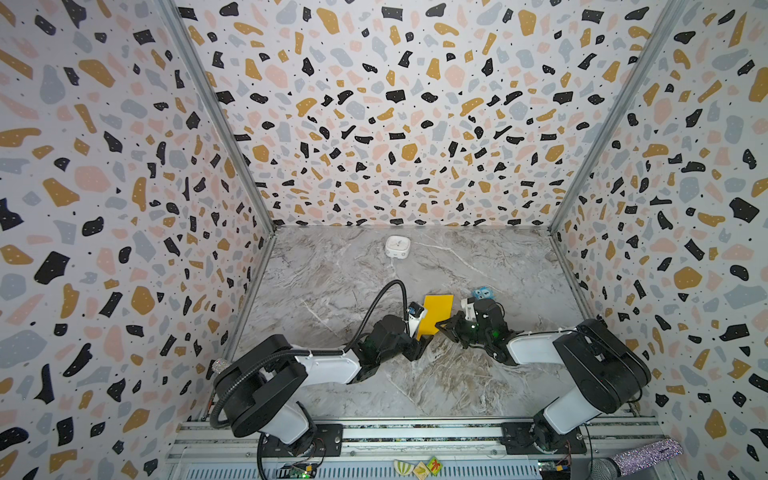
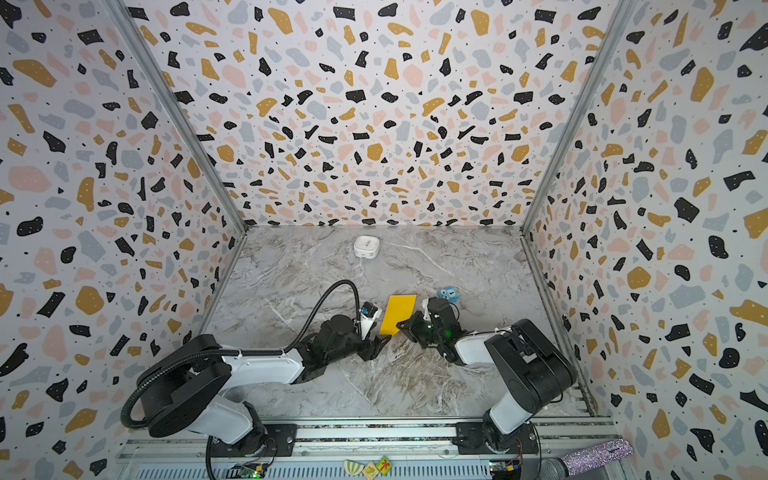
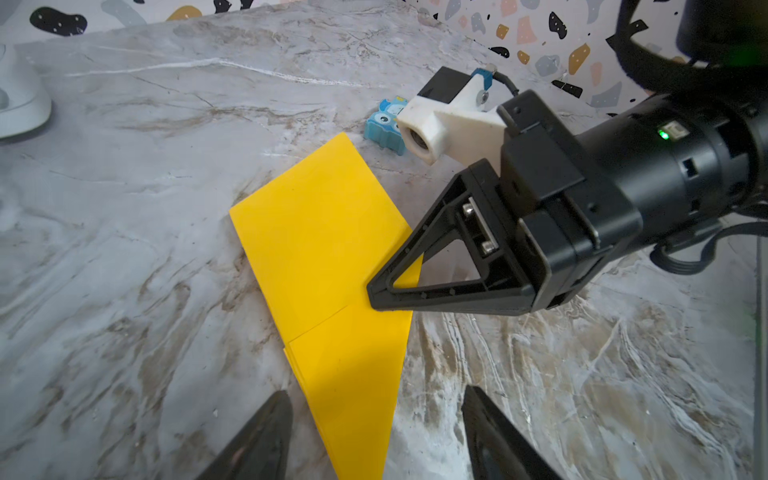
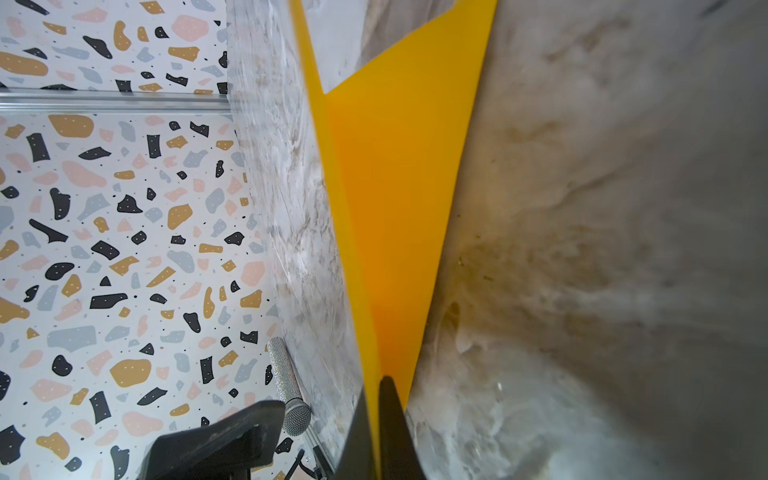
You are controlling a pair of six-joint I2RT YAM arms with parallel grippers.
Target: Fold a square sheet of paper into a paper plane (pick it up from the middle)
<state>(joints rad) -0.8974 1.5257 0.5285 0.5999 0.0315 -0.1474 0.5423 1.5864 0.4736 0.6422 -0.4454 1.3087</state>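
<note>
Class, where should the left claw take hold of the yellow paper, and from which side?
Probably the narrow near tip of the paper, approached from the robot's side along its length. The paper tapers towards the open left claw, which straddles that tip without touching it. The right claw pinches the right edge midway, so the tip is the free end.

No legible text, label, brand or number on anything visible.

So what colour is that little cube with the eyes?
The cube is blue, clearest in the left wrist view.
</note>
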